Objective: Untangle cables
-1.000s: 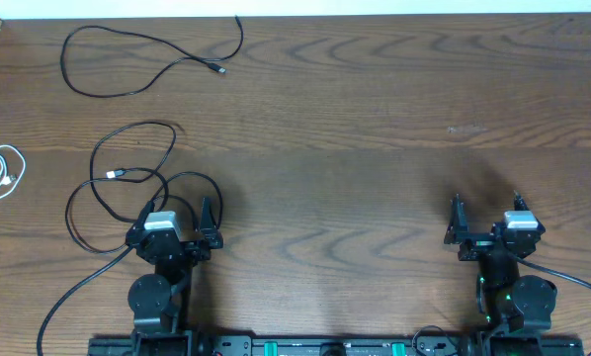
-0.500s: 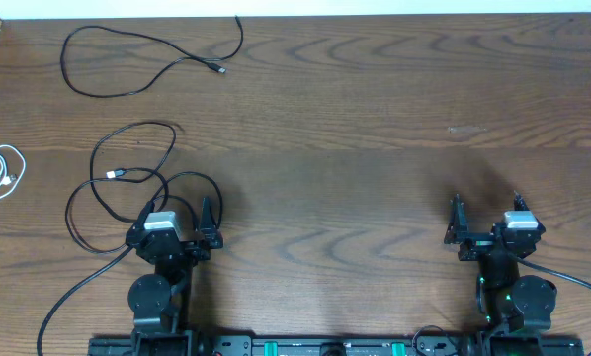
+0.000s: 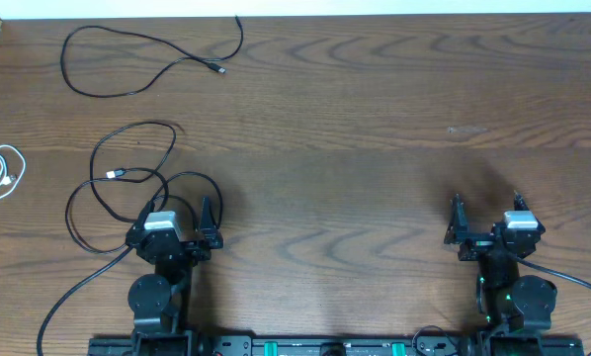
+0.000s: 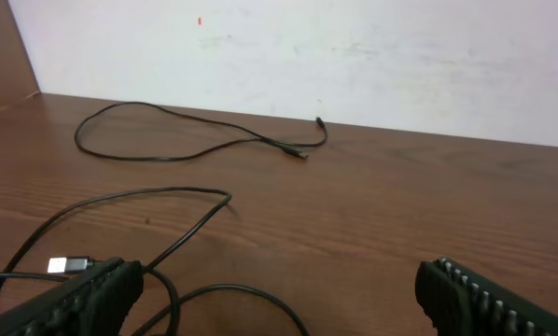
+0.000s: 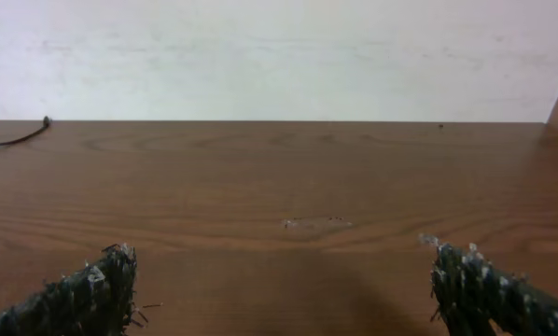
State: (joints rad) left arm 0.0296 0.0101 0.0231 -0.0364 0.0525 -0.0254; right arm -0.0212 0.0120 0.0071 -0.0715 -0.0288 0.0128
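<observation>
Cables: three lie apart at the left of the overhead frame: one black cable [image 3: 127, 95] upper left, a second black cable [image 3: 132, 126] in loose loops at middle left, a white cable [image 3: 1, 168] coiled at the left edge.
Change: none; cables and arms sit as they did a second ago.
Left gripper [image 3: 177, 213]: wide open, empty; the second black cable's loops lie on the table below its fingers.
Right gripper [image 3: 485, 206]: wide open, empty, lower right, well apart from every cable.
Surroundings: wooden table [image 3: 355, 119]; white wall [image 4: 354, 56] behind; thicker arm cord [image 3: 78, 289] lower left.
</observation>
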